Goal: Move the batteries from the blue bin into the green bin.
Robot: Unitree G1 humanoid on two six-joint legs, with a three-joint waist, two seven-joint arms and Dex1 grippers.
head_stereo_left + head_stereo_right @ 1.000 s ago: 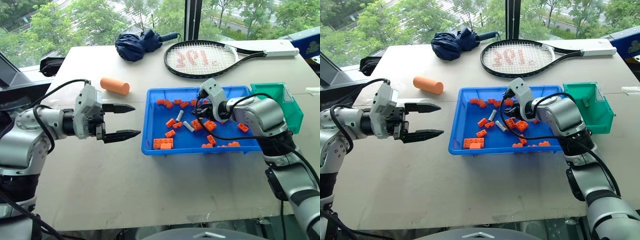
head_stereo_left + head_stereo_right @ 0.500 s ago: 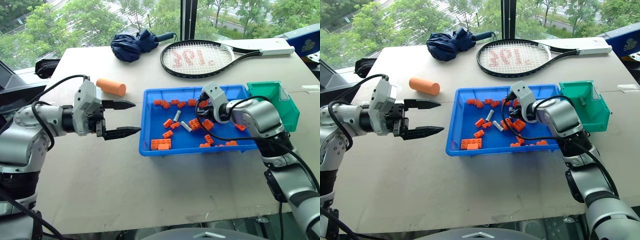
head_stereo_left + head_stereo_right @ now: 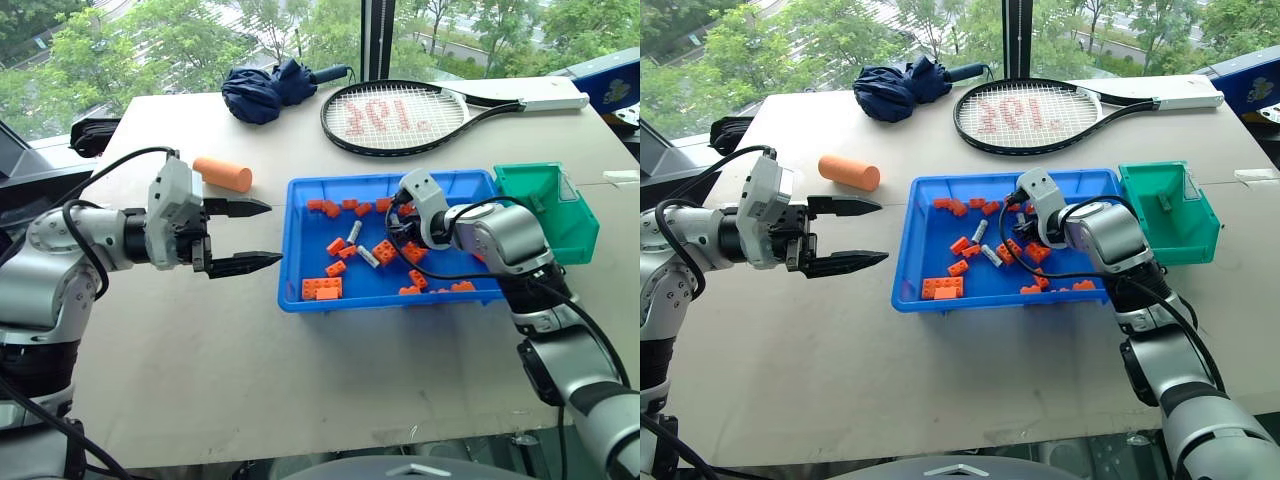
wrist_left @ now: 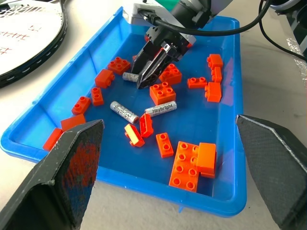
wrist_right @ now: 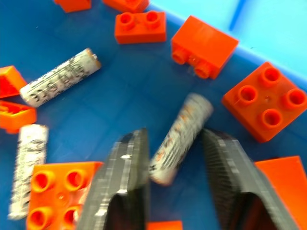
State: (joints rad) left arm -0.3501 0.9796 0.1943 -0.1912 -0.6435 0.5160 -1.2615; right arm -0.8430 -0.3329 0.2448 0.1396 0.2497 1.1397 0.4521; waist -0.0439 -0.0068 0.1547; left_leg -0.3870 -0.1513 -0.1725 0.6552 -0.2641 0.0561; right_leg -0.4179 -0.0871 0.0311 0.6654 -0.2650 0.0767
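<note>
The right gripper, reaching down into the shallow bright blue plastic tray, has its black fingers open around a small silvery-grey battery. Two more batteries lie among orange toy bricks just beside it. Next, I'd judge, lift and carry to the teal-green box behind its wrist. The left gripper hovers open, well apart.

Beige table before windows, seemingly daylit trees outside

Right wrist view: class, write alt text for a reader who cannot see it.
The right end effector straddles one silvery battery lying on the floor of the blue bin. Two more batteries and orange toy bricks lie scattered around it.
</note>
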